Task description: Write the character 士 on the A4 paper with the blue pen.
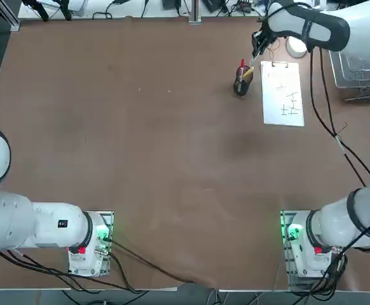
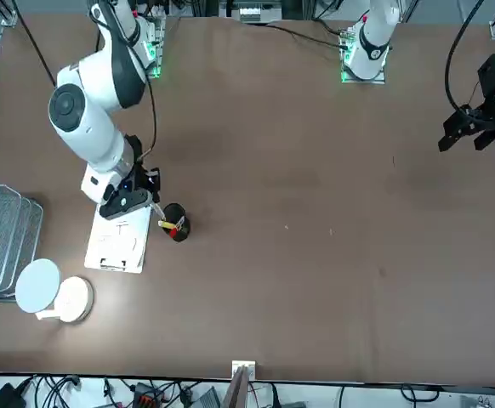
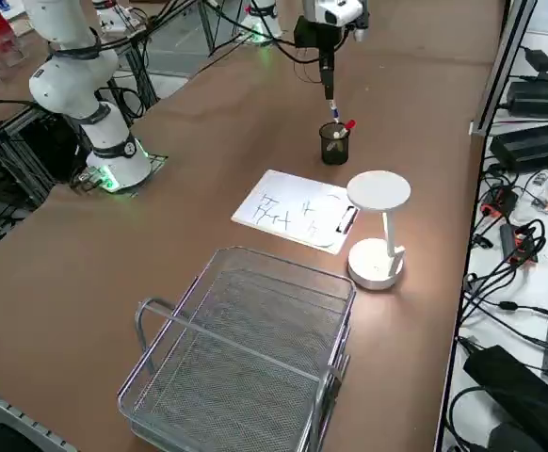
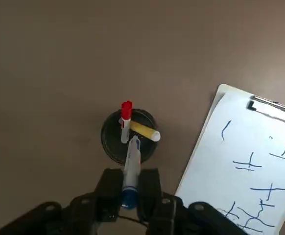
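Blue plastic sits clamped between my fingers: my right gripper [image 4: 129, 196] is clenched on the blue pen [image 4: 131, 171], which runs lengthwise out from the jaws with its tip hanging over the dark pen cup [image 4: 129, 136]. In that cup stand the red pen [image 4: 126, 117] and the yellow pen [image 4: 145, 131].

The relation that counts now is sideways. In the top view the A4 paper [image 1: 283, 94] lies at the upper right of the frame, just right of the cup [image 1: 241, 84], while my gripper [image 1: 259, 46] hangs above and between them. So, as I judge it, the pen must go into the cup, its long axis kept steep.

Several thin blue marks already cross the sheet (I cannot read which characters they are). In the wrist view the paper runs off the right edge of the frame, so the free space is partly cut off. Whether the pen tip is clear of the cup rim I cannot tell.
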Controlling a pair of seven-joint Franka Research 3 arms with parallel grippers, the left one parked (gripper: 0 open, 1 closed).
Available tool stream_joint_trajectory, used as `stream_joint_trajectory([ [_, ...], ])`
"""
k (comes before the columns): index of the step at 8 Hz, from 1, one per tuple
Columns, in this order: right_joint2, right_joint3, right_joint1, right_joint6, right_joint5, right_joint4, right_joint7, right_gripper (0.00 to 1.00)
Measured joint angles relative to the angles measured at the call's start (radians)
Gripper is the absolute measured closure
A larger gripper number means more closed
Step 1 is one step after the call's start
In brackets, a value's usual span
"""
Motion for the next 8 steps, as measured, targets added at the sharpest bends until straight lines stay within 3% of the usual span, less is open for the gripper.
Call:
stream_joint_trajectory([
  [8,0.081,0.012,0.011,0.007,0.001,-0.042,0.020,0.80],
])
